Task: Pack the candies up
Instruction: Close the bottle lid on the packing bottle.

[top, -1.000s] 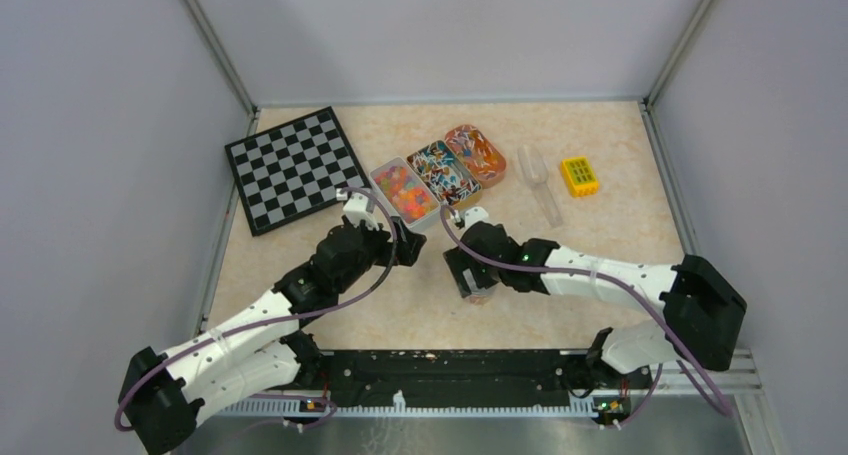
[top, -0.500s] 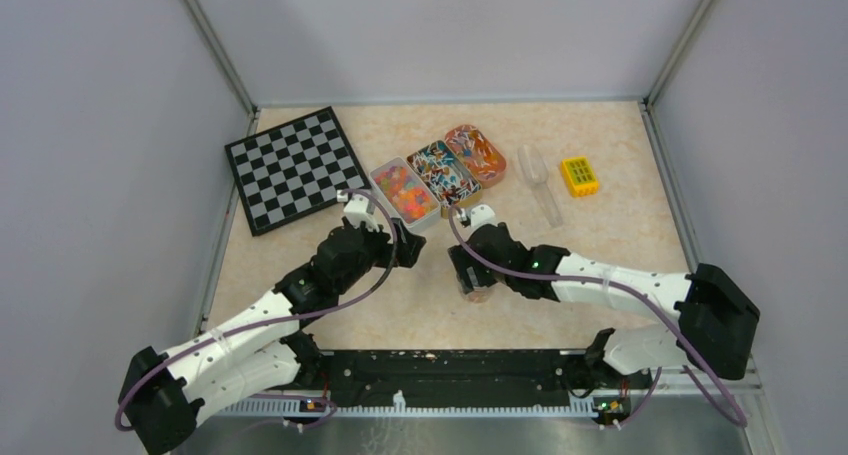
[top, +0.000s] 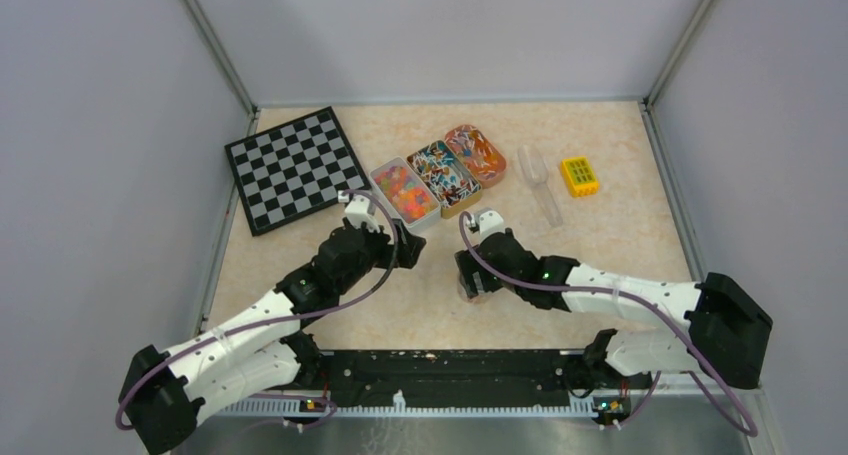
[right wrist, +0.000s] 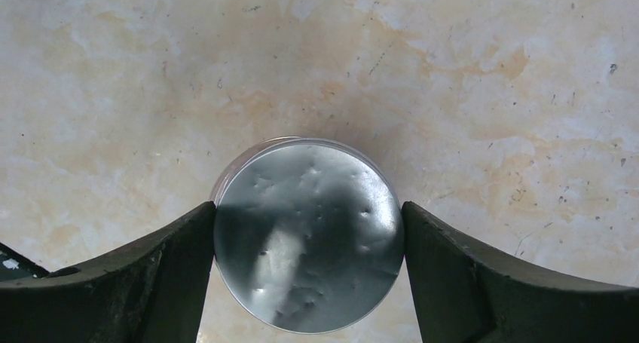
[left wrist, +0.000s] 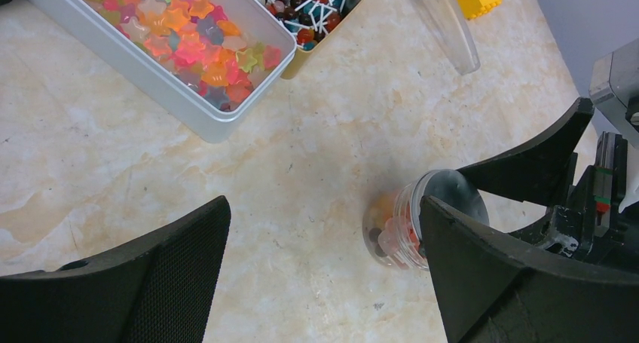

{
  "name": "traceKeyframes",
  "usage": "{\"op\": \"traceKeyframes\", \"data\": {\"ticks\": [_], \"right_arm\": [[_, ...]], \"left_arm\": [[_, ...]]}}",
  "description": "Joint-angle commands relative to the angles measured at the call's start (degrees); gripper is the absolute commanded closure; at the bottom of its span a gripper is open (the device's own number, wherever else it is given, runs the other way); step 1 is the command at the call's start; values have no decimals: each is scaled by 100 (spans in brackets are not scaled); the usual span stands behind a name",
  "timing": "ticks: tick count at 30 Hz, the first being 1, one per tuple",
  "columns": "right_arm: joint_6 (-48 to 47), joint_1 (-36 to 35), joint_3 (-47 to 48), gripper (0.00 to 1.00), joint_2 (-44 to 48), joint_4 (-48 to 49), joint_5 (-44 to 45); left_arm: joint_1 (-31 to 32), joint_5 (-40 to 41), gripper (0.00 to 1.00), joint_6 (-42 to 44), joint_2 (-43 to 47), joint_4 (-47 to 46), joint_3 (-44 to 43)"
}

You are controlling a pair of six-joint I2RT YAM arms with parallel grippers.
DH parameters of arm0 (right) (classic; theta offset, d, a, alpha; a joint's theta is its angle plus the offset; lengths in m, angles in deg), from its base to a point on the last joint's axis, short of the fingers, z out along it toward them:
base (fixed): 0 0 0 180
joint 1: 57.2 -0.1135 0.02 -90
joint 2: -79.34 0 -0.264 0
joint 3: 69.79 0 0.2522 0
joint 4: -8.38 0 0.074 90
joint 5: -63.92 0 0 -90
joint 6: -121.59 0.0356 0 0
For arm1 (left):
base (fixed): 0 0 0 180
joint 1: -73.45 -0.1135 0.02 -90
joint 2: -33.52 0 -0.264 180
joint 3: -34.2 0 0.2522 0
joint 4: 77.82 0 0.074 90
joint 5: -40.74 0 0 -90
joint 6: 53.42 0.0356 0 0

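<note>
The right hand [right wrist: 307, 241] is closed on a small clear jar [left wrist: 398, 226], its two fingers [right wrist: 169, 264] pressing opposite sides of the dimpled metal lid [right wrist: 305, 234]. The jar stands upright on the worktop [right wrist: 467, 79], about midway between the left and right edges and nearer the near edge than the far one. Gripping at the lid suggests the hand is either seating or turning the cap, or steadying the jar so it does not tip. Some of the candies [left wrist: 386, 236] show through the glass, so part of the packing looks done. The rest lie in three open trays set in a slanting row toward the middle of the far edge: star-shaped sweets in the white tray [left wrist: 128, 71], mixed pieces in the middle tray [top: 445, 172], orange ones in the oval tray [top: 475, 153]. The left hand [left wrist: 324, 215] is spread wide and holds nothing, hanging between the white tray and the jar, probably waiting clear of the lid work. A clear scoop [top: 535, 180] lies just right of the trays, handy for refilling.
</note>
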State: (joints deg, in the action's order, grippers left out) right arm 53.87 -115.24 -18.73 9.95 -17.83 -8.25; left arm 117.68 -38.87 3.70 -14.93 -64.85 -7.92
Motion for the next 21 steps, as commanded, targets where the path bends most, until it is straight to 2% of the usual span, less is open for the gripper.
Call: {"op": "traceKeyframes", "data": {"ticks": [1, 21], "right_arm": [[105, -93, -99, 20, 72, 330, -124], [76, -520, 302, 19, -90, 17, 387]], "left_arm": [[-19, 38, 1, -22, -46, -227, 48], [-19, -11, 1, 1, -121, -274, 50]]}}
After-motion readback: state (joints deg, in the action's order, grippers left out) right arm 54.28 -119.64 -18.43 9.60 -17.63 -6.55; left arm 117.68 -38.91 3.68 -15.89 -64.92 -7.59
